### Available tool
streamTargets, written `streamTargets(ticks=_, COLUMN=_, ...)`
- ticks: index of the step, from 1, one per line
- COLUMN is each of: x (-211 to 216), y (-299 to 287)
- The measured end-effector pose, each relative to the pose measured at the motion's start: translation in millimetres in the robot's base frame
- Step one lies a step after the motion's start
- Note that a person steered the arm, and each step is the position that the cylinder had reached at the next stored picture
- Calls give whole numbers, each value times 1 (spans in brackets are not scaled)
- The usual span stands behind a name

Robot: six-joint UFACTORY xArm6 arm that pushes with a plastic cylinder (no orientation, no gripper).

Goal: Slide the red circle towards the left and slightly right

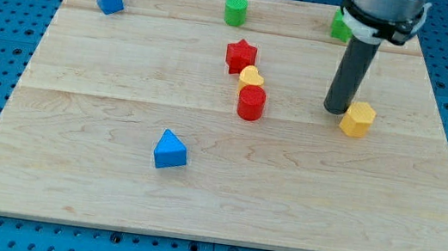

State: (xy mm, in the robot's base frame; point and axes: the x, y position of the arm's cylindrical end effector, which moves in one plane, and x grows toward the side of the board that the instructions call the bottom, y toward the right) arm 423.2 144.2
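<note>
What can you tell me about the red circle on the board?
The red circle is a short, upright cylinder of glossy, plastic-looking red, standing near the middle of the wooden board. Its upper edge touches the yellow heart, beyond which lies the red star. My tip is apart, toward the view's right, beside the yellow hexagon.

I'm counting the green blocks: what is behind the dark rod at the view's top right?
A green block shows partly behind the rod; its shape is covered. My tip rests beside the yellow block.
</note>
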Motion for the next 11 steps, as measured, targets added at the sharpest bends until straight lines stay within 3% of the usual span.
streamTargets(ticks=1, x=13, y=-19)
streamTargets(ticks=3, x=1, y=-172)
streamTargets(ticks=4, x=38, y=-175)
streamTargets(ticks=5, x=35, y=-253)
streamTargets(ticks=6, x=7, y=-266)
streamTargets(ticks=8, x=5, y=-172)
streamTargets(ticks=11, x=10, y=-195)
